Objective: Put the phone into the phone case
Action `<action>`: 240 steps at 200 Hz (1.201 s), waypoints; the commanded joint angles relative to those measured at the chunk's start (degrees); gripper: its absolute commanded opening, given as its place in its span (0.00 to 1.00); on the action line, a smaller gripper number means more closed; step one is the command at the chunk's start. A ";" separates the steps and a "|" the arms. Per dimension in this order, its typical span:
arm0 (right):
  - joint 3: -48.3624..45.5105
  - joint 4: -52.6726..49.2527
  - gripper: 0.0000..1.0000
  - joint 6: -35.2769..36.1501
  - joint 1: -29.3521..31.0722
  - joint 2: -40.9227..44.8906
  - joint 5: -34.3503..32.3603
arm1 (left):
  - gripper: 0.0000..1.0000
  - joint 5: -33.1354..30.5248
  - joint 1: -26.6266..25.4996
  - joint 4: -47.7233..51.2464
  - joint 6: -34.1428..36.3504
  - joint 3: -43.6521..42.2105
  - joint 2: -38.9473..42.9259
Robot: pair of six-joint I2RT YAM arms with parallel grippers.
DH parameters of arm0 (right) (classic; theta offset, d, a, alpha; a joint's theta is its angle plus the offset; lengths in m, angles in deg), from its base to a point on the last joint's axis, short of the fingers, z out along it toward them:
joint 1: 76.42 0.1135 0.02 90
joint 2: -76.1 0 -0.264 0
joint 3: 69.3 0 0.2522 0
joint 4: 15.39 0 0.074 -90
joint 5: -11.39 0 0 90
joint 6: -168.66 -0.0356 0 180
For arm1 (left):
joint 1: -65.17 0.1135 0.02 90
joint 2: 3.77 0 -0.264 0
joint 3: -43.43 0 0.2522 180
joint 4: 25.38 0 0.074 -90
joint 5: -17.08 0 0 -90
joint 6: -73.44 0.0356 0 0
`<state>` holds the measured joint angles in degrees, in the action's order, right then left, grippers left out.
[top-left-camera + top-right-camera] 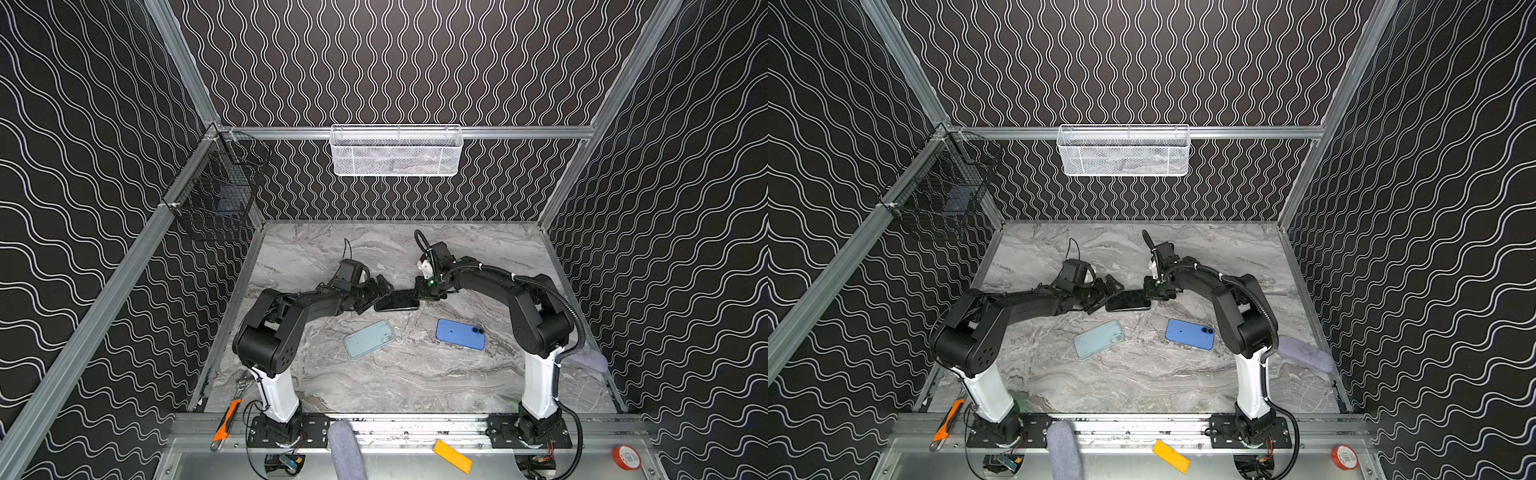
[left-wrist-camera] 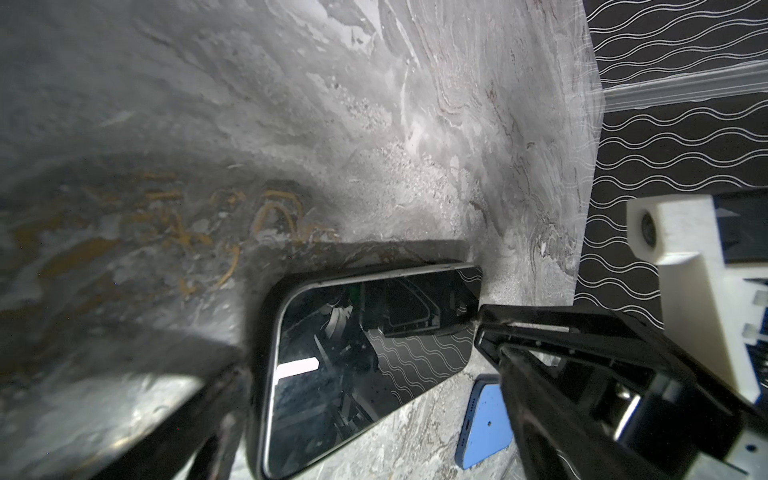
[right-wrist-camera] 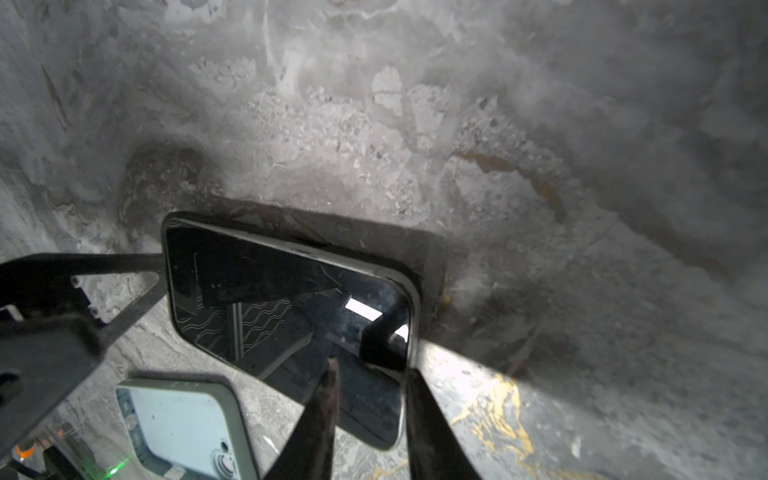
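Right hand (image 1: 419, 294) pinches black phone (image 1: 397, 301) by its end, apparently tipping it off table (image 1: 415, 374). Left hand (image 1: 376, 298) spread wide at opposite end, likely to brace. Phone case (image 1: 369, 338) near.

You have no writing you can read in any view. The nearest thing to it is the white label (image 1: 630, 458) on the red tape roll (image 1: 623, 451) at the front right corner. It carries dark printed marks, too small to make out in both top views. The black phone (image 1: 397, 301) has a dark screen that shows only reflections of the wavy wall (image 1: 374, 62), a bright light and the robot's arms — no letters, numbers or logo legible there.
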<state>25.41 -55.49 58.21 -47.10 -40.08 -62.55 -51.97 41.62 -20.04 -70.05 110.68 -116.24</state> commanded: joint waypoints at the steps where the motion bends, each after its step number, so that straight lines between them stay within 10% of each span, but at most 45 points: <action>1: 0.00 -0.44 0.27 -0.03 0.47 -0.42 1.70 | 0.98 -0.12 0.05 0.34 1.03 0.29 0.05; 240: 4.60 -6.03 0.11 1.91 6.54 -9.39 -8.44 | 0.98 0.12 0.07 0.24 0.76 0.61 -0.21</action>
<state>31.57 -60.85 59.83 -41.94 -45.40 -74.73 -53.90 41.77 -19.83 -69.05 110.86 -116.24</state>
